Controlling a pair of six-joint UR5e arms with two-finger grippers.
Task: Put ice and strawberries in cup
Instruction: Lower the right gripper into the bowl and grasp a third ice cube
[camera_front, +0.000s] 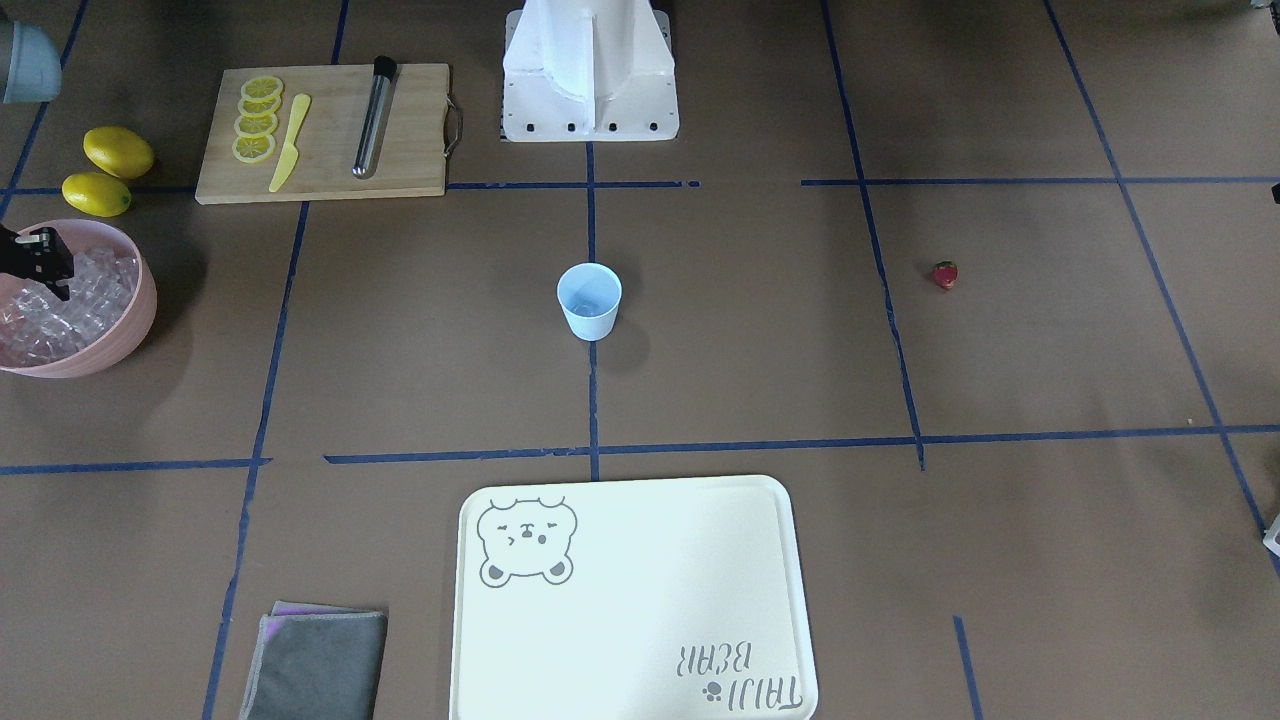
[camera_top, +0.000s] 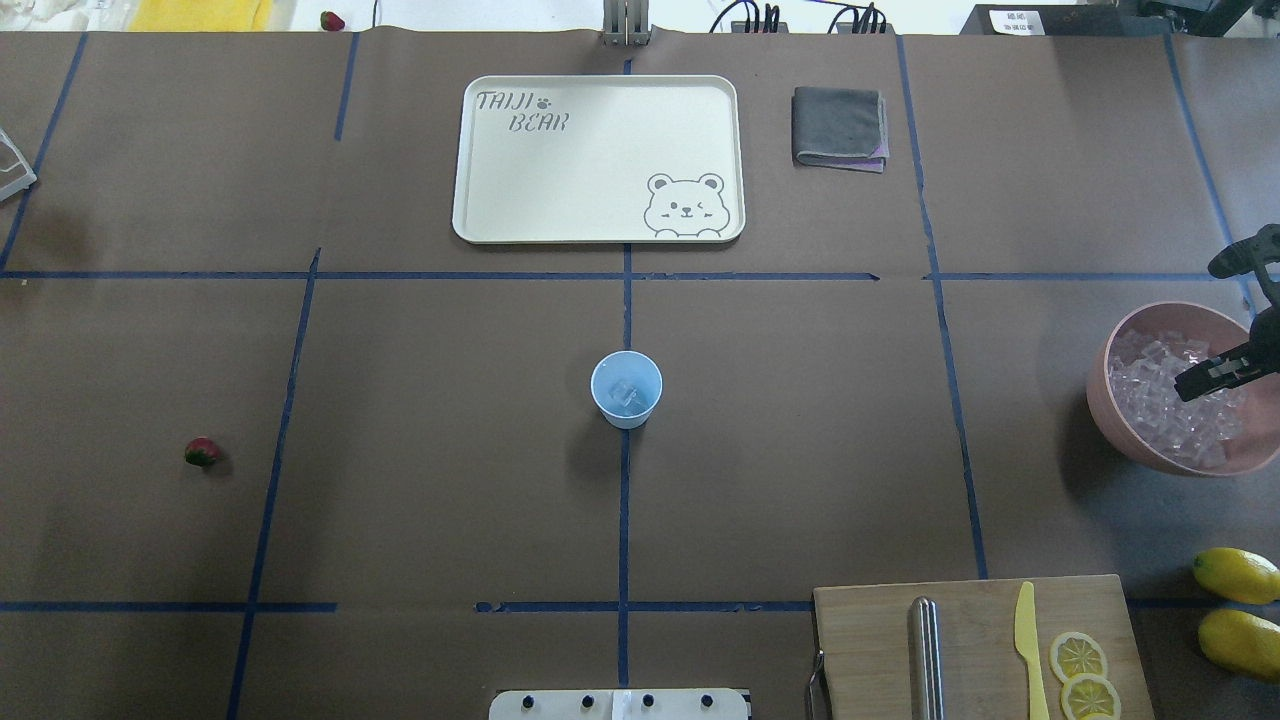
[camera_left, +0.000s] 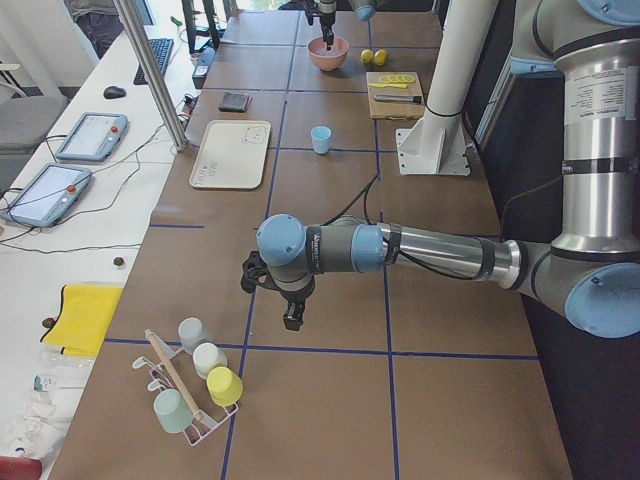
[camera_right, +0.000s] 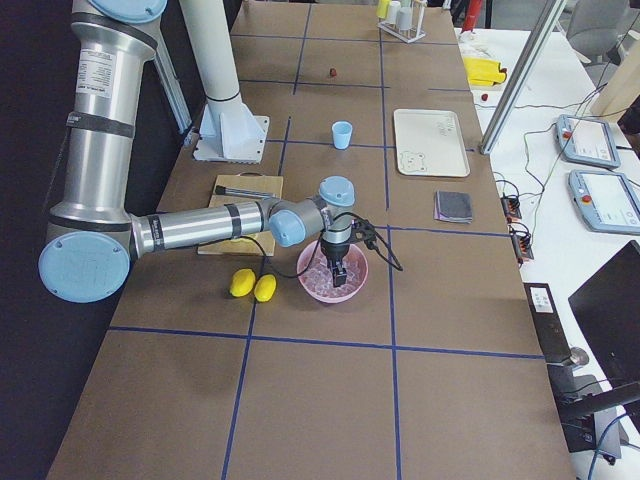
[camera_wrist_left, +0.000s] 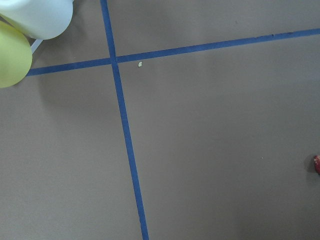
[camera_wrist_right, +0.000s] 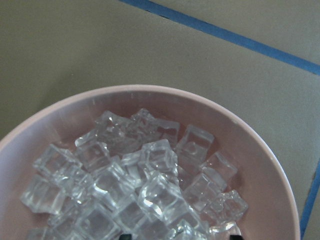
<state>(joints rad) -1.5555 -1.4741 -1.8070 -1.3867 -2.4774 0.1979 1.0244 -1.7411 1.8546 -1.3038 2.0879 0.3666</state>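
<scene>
Filling the cup (camera_top: 626, 390): it is sitting mid-table, seemingly holding one cube.
Ice (camera_wrist_right: 150, 190): most is lying in the pink bowl (camera_top: 1108, 410).
Right gripper (camera_top: 1192, 382): is hovering over it; grip unclear.
Strawberry (camera_top: 202, 452): is lying well apart, waiting.

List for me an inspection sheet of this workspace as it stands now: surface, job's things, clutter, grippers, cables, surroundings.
Surface: table covered in brown paper, with a blue tape grid.
Job's things: ice heaped in pink bowl; cup upright at centre, some ice inside; strawberry lying alone on the robot's left side.
Clutter: tray; grey cloth; cutting board with lemon slices, yellow knife and metal tube; two lemons; spare cups.
Grippers: right gripper low over the bowl's ice; left gripper above bare table; cannot tell for either whether open or shut.
Cables: black cable loops off the right wrist.
Surroundings: desk with two tablets.
</scene>
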